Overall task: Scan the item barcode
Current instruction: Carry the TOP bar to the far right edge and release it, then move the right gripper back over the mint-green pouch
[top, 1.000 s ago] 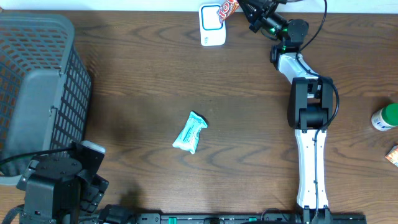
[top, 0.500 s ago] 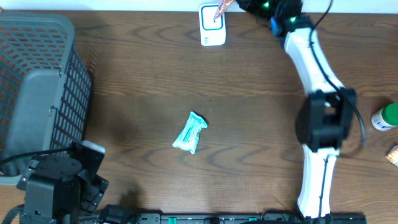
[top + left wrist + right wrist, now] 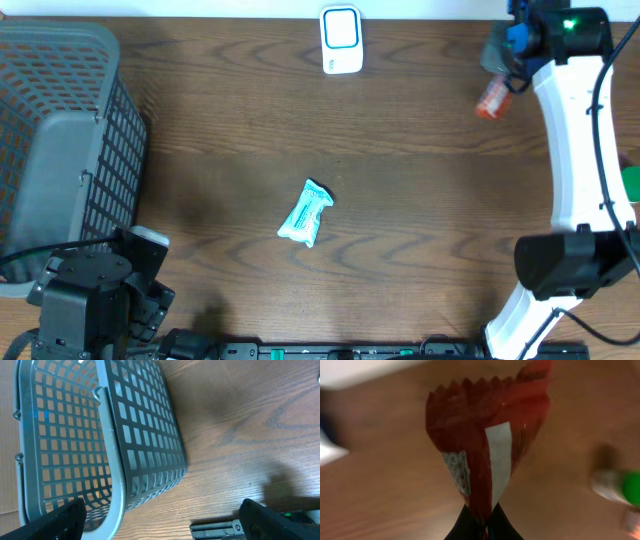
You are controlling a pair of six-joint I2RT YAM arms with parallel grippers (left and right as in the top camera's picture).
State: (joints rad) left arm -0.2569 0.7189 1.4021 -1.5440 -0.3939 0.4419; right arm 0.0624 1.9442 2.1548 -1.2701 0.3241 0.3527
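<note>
A red snack packet (image 3: 491,99) with a white strip on its back hangs from my right gripper (image 3: 498,76) at the table's far right. In the right wrist view the packet (image 3: 485,445) rises from between the shut fingers of the gripper (image 3: 484,522), held by its lower edge. The white barcode scanner (image 3: 341,40) stands at the back centre, well to the left of the packet. My left gripper (image 3: 162,522) rests at the near left corner beside the basket, open with nothing between its fingers.
A grey mesh basket (image 3: 60,140) fills the left side, shown close in the left wrist view as the basket (image 3: 100,435). A teal packet (image 3: 305,212) lies mid-table. A green-capped bottle (image 3: 631,184) stands at the right edge.
My right arm has swung the red packet away from the scanner, to the right and slightly toward the front. The left arm has not moved.
</note>
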